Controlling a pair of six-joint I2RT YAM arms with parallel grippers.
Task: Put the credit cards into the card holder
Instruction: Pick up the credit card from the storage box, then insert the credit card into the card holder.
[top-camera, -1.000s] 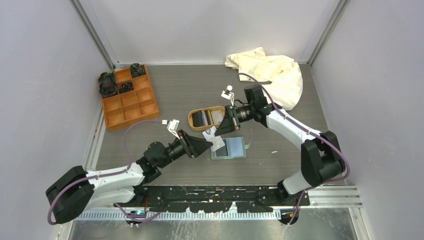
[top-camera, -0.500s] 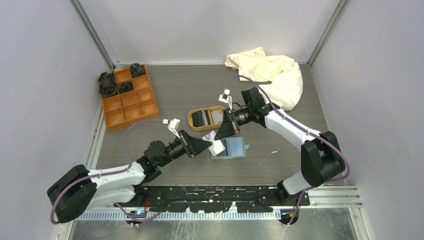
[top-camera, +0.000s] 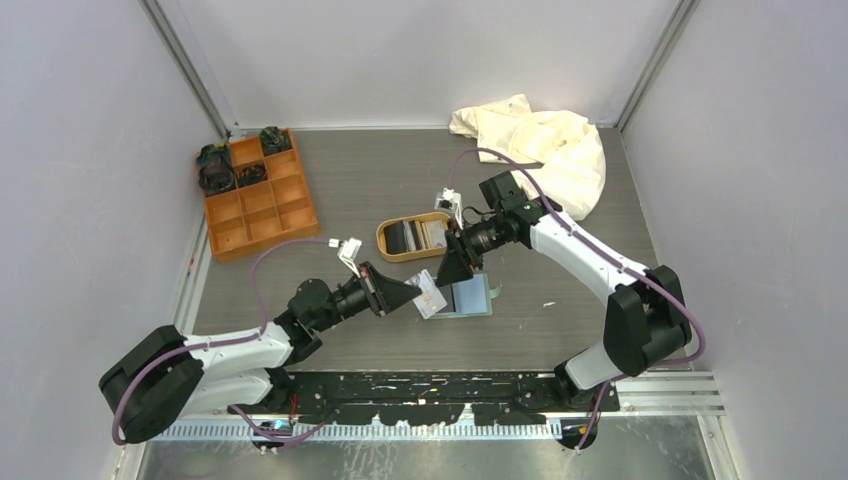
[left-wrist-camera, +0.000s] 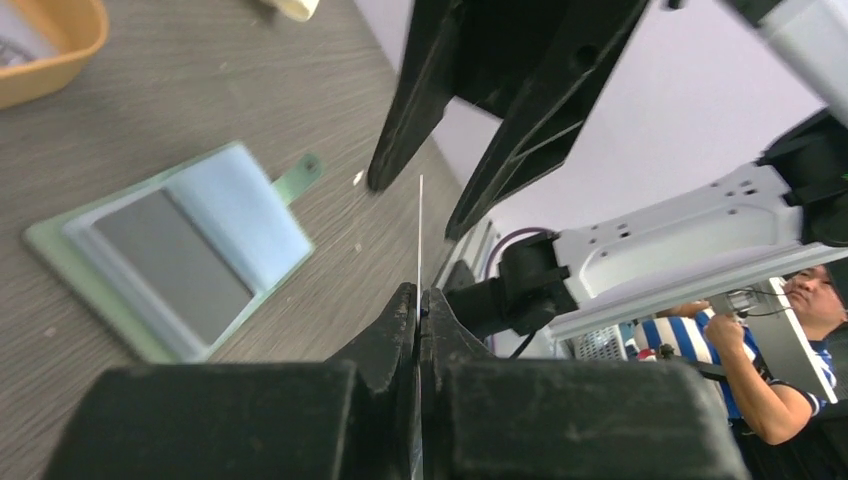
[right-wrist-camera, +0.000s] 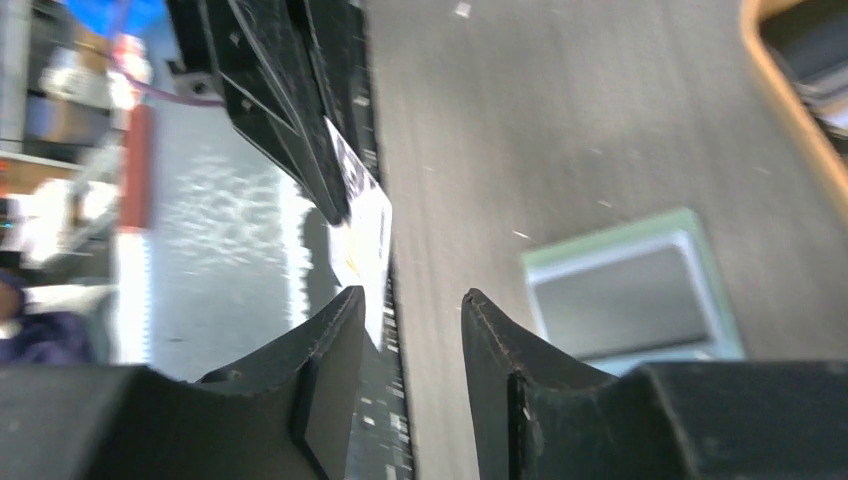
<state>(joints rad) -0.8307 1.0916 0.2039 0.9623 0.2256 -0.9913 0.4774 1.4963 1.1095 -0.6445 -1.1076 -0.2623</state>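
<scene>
The left arm (top-camera: 235, 350) is stretched low and forward from its base, and the fingers of the left gripper (top-camera: 412, 292) are pressed together on the edge of a white card (top-camera: 430, 297). The right arm (top-camera: 585, 255) is folded inward from the right. The right gripper (top-camera: 455, 272) is angled downward just beside the left one, with its fingers parted and nothing between them.

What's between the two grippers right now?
A thin white plastic credit card, pinched by the left gripper, its free end toward the open right gripper. The top view shows it.
</scene>
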